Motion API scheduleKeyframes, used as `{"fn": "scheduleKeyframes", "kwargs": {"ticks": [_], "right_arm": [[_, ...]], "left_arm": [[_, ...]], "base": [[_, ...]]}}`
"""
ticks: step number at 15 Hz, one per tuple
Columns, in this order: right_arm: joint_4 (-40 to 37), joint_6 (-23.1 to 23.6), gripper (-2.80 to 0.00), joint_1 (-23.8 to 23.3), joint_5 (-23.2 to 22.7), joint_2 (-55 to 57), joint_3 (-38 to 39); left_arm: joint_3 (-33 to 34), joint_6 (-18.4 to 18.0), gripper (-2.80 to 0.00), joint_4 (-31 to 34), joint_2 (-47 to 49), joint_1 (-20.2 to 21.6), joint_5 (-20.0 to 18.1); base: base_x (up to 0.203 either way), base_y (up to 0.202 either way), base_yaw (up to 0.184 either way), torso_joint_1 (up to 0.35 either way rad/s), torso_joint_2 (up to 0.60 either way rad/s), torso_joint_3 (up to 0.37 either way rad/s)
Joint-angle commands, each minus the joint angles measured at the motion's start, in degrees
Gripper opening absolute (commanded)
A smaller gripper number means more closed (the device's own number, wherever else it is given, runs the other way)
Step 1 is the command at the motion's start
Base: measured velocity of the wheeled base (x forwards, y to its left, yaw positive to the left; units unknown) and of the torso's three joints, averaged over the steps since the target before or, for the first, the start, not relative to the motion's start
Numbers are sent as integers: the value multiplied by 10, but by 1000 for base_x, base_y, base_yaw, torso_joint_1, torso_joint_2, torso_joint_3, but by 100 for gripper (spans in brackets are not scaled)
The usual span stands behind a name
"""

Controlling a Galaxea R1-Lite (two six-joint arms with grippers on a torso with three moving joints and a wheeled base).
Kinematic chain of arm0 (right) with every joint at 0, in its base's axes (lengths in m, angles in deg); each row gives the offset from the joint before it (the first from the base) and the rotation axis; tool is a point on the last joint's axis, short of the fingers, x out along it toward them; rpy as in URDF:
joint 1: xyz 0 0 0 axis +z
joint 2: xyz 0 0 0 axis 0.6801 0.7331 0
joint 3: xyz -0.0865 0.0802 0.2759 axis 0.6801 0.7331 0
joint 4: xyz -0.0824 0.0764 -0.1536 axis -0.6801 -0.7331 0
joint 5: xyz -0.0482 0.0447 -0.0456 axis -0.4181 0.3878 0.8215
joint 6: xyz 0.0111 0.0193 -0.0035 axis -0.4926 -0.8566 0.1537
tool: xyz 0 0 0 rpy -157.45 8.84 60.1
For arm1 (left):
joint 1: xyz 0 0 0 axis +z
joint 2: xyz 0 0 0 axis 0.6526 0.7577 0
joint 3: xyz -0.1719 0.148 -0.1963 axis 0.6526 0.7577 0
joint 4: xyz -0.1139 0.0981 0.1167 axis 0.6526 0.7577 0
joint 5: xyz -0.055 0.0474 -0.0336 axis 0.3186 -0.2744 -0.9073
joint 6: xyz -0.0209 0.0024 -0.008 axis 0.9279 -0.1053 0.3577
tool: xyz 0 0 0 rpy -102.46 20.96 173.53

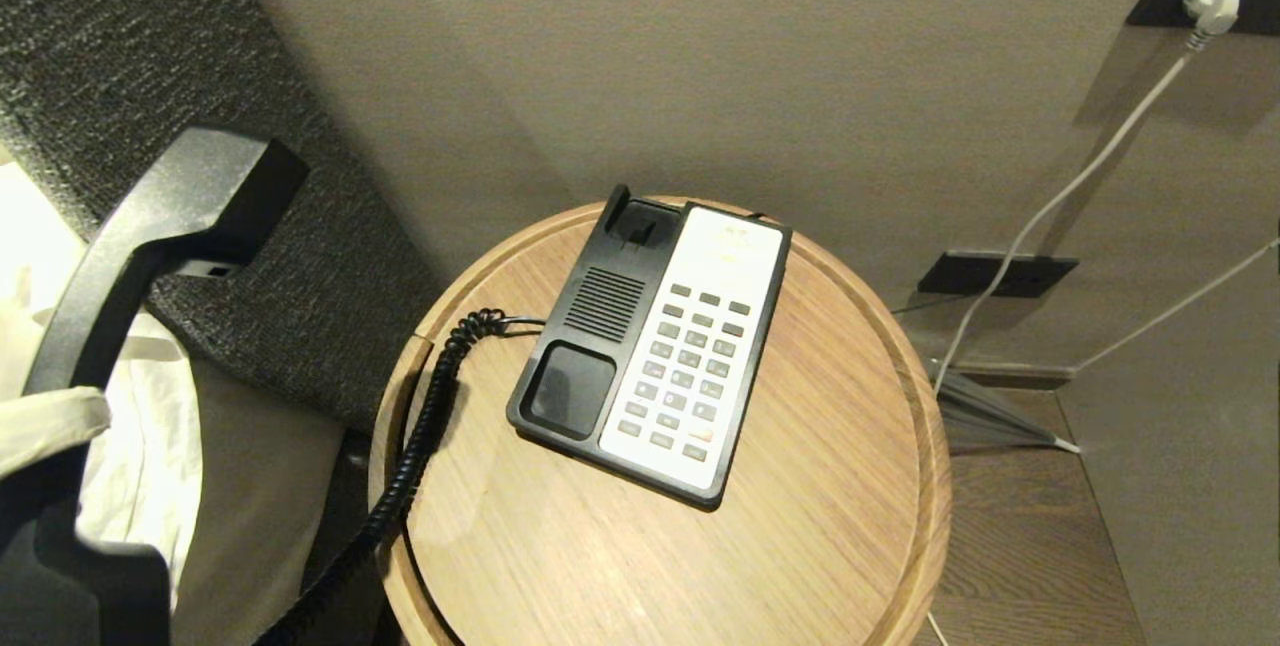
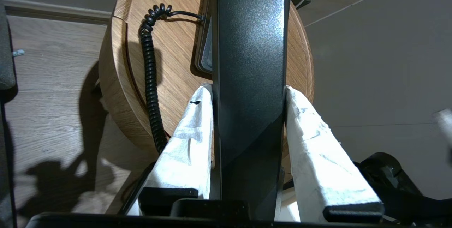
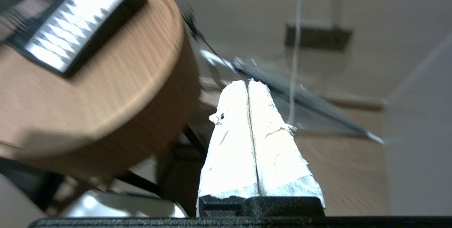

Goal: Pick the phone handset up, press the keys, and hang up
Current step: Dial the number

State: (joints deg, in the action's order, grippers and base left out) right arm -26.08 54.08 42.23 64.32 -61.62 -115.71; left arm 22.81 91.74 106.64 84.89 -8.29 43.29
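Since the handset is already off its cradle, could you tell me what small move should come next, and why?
Probably bring the right gripper, shut and beside the round table, up over the keypad to press a key. The left gripper holds the phone handset lifted left of the phone base, so the keys lie uncovered.

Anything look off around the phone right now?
Nothing damaged or spilled. The phone handset is off its cradle, clamped in the left gripper, as expected. The phone base sits slightly askew on the round table.
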Motion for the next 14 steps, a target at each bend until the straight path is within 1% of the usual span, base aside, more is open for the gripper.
{"fn": "scheduleKeyframes", "kwargs": {"ticks": [1,5,6,7,8,10,11,12,14], "right_arm": [[21,-10,-280,0,-26,158,-58],[65,-16,-280,7,-93,419,-115],[83,-16,-280,23,-101,477,-128],[106,-16,-280,53,-97,529,-139],[130,-17,-280,97,-83,564,-148],[180,-22,-280,196,-26,617,-164],[194,-25,-280,238,1,634,-169],[202,-33,-280,282,26,650,-176],[213,-72,-280,360,68,686,-208]], "left_arm": [[5,3,-280,-7,3,-2,0],[5,2,-280,-21,4,-2,-1],[4,2,-280,-22,7,-2,-1],[4,2,-280,-22,7,-1,-1],[6,3,-280,-22,5,-1,-3],[9,6,-280,-21,2,-2,-4],[11,6,-280,-21,0,-1,-5],[13,8,-280,-22,-1,-1,-6],[13,8,-280,-22,-1,-1,-6]], "base": [[0,0,0,0,0,0],[0,0,0,0,0,0],[0,0,0,0,0,0],[0,0,0,0,0,0],[0,0,0,0,0,0],[0,0,0,0,0,0],[0,0,0,0,0,0],[0,0,0,0,0,0],[0,0,0,0,0,0]]}}
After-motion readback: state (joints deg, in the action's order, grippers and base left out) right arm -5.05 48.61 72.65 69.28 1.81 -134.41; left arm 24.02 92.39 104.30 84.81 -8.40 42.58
